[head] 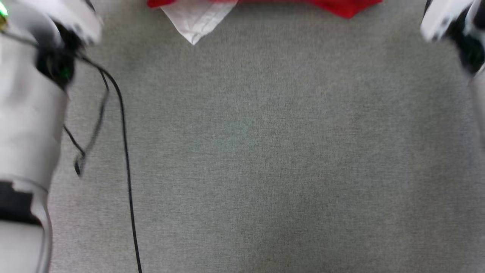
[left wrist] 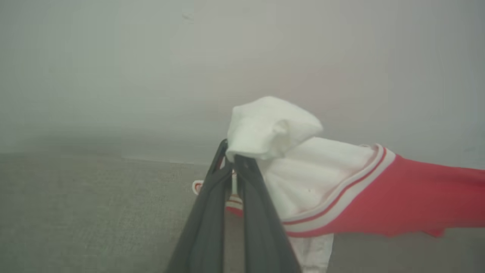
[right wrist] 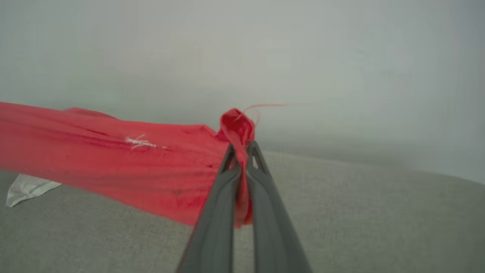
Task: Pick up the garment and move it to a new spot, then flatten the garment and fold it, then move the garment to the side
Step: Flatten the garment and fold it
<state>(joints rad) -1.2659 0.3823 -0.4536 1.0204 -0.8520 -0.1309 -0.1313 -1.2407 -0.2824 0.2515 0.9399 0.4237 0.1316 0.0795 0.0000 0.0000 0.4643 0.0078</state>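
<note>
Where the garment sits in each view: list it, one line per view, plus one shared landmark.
Head view: the garment runs along the top edge, a white sleeve corner pointing down left of centre.
Left wrist view: garment from centre to the right edge, its white sleeve pinched in the left pincer.
Right wrist view: garment from the left edge to centre, red cloth pinched in the right pincer.
Shared landmark: the grey surface beneath it.

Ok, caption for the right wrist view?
Right claw shut on a red bunch of the garment, stretched above the grey surface.

Most of the garment (head: 194, 18) beyond head view's top edge
</note>
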